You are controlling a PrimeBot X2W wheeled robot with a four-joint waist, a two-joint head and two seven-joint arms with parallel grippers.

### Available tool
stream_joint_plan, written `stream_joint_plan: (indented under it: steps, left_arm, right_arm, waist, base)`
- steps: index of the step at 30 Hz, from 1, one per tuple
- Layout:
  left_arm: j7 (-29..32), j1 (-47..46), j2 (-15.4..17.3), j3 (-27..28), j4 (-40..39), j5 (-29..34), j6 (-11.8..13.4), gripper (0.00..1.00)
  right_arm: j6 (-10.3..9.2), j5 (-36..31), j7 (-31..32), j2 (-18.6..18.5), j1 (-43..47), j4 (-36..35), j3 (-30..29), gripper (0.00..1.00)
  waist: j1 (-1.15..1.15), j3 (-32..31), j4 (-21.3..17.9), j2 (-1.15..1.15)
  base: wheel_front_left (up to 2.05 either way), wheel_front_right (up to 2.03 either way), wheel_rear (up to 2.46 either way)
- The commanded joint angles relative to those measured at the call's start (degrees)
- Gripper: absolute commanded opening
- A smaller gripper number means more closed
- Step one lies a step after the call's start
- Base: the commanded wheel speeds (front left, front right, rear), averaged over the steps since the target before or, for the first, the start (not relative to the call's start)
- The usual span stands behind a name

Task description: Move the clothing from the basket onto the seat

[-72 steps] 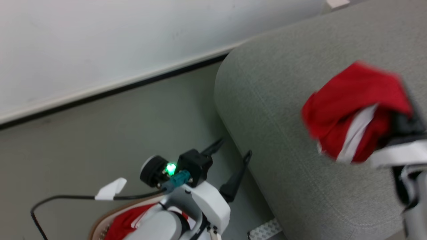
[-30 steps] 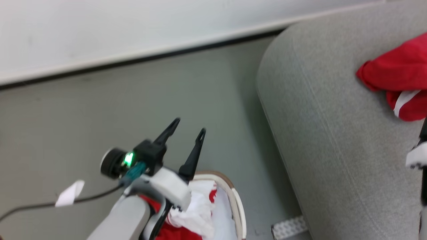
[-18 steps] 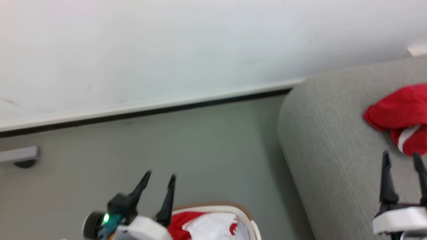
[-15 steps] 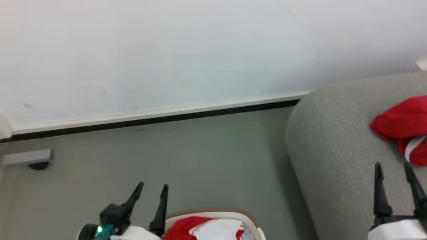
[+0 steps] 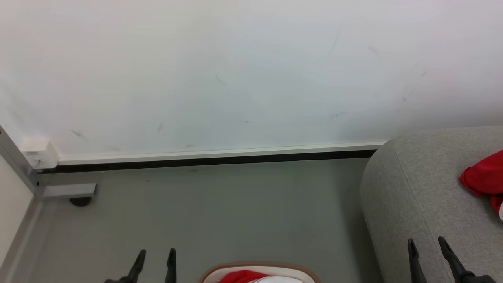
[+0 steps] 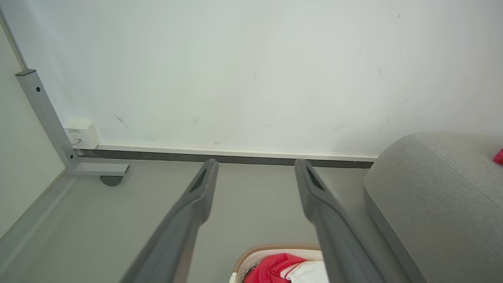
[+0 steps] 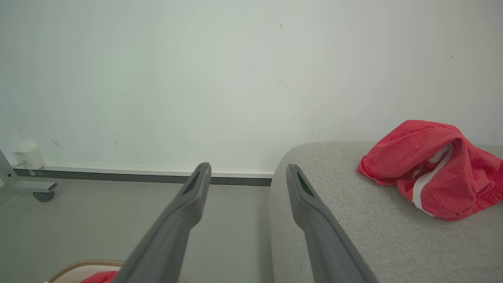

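Head view: the left gripper (image 5: pixel 155 256) and right gripper (image 5: pixel 426 244) both stand spread and empty, and the basket (image 5: pixel 257 267) holding red clothing (image 5: pixel 240 277) lies between them.

Left wrist view: the basket sits just below the parted jaws.

Right wrist view: a red white-striped garment (image 7: pixel 428 165) lies on the grey seat (image 7: pixel 334 212), beyond the jaws to their right.

My right gripper (image 7: pixel 247 168) stands spread and empty; I see a red garment (image 7: pixel 408 157) lying on the seat (image 7: pixel 338 228).
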Motion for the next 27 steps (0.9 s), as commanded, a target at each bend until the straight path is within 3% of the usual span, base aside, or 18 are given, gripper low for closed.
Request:
stream_joint_plan:
  steps: [1, 13, 18, 27]
  left_arm:
    - [0.0, 0.9, -0.5, 1.0, 0.2, 1.2, -0.6, 1.0]
    - [0.0, -0.4, -4.2, 4.1, 0.9, 5.5, -5.5, 1.0]
    - [0.4, -4.7, -4.9, 0.2, 6.9, 7.1, -8.6, 1.0]
    - [8.8, -19.3, -6.6, -8.5, 22.2, 9.9, -12.1, 1.0]
  right_arm:
    - [-0.14, 0.3, -0.2, -0.3, 0.8, 0.2, 0.0, 1.0]
    - [-0.14, -0.6, -0.2, -0.3, -2.1, -0.6, -0.5, 1.0]
    - [-0.14, -1.7, -0.2, -0.3, -4.7, -2.3, -0.5, 1.0]
    - [-0.14, -1.4, -0.2, -0.3, -12.5, -6.6, -0.2, 1.0]
  waist:
    - [0.01, -0.1, 0.0, 0.0]
    - [0.01, 2.1, -1.7, 0.0]
    - [0.01, 5.7, -2.9, 0.0]
    - [0.01, 19.3, -5.2, 0.0]
  base:
    - [0.0, 0.0, 0.0]
    - [0.0, 0.0, 0.0]
    - [0.0, 0.0, 0.0]
    - [0.0, 0.0, 0.0]
